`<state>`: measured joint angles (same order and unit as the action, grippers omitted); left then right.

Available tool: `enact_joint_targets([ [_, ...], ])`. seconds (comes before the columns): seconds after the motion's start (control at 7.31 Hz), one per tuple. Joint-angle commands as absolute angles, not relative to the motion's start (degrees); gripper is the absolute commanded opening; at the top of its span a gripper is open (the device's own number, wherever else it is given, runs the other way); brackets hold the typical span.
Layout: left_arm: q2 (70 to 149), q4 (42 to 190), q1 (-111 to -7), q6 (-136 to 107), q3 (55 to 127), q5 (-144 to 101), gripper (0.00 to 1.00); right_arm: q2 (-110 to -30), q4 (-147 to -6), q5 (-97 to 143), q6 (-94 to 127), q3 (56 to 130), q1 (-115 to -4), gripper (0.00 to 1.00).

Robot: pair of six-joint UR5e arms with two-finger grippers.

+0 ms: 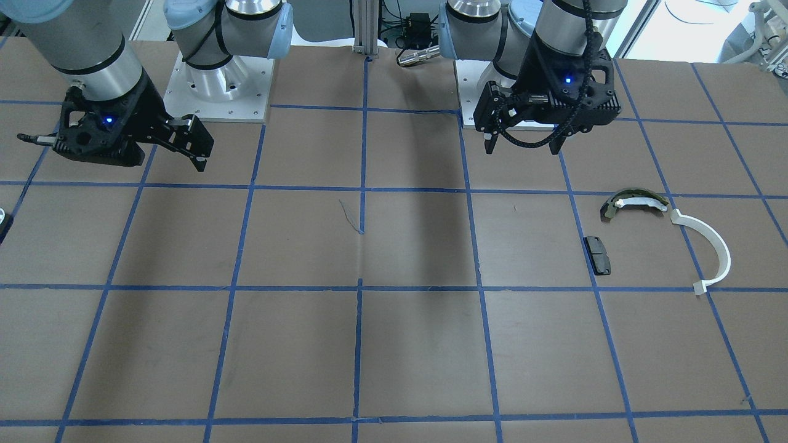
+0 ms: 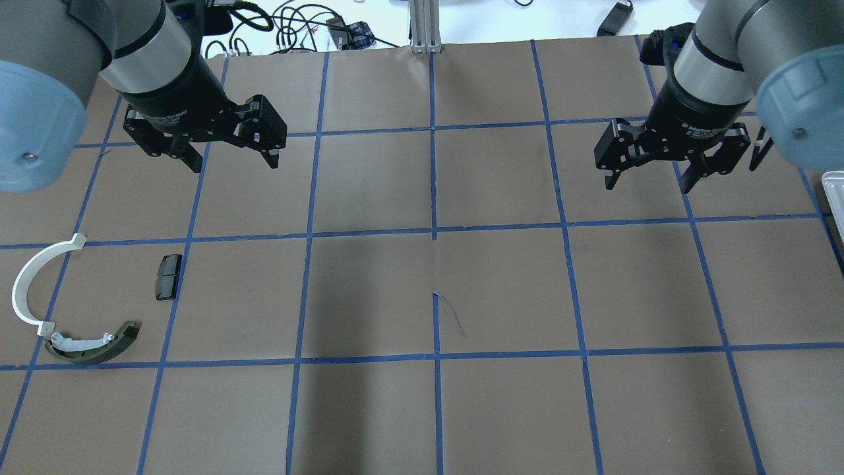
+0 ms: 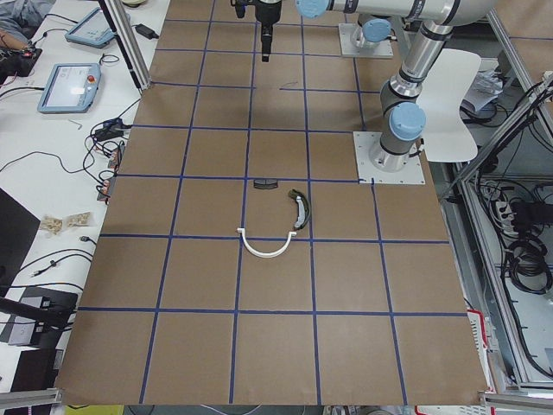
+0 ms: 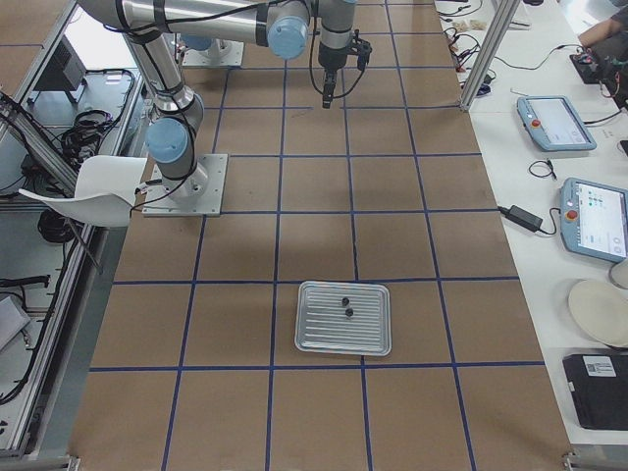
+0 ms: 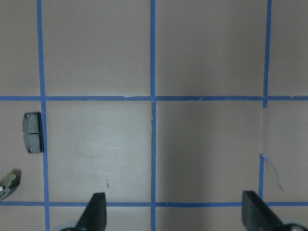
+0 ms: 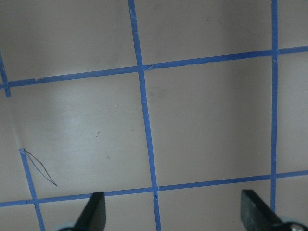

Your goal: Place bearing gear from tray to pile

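The left gripper [image 2: 234, 165] and right gripper [image 2: 649, 188] hang open and empty; the small dark bearing gear [image 4: 349, 313], one of two specks in the ribbed silver tray [image 4: 319, 336] by the right edge of the brown gridded surface [image 4: 196, 324], is probably hard and slick, so pinch across its rim.

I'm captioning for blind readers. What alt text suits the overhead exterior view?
The left gripper and right gripper hang over a brown table gridded with blue tape, jaws open and empty. At the table's left edge lie a white arc, an olive brake shoe and a small black pad.
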<state>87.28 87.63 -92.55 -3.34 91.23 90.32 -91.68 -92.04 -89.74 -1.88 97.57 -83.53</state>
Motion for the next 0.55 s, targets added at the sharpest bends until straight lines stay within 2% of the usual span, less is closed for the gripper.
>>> enact_joint_targets([
  [0.0, 87.19, 87.63, -92.55, -3.34, 91.23, 90.35, 1.00, -90.62, -92.20, -89.91, -18.20, 97.56, -75.19, 1.00],
  [0.41, 87.19, 87.63, -92.55, -3.34, 91.23, 90.26, 1.00, -87.91, -97.44, -89.99, -41.30, 97.47, -64.02, 1.00],
])
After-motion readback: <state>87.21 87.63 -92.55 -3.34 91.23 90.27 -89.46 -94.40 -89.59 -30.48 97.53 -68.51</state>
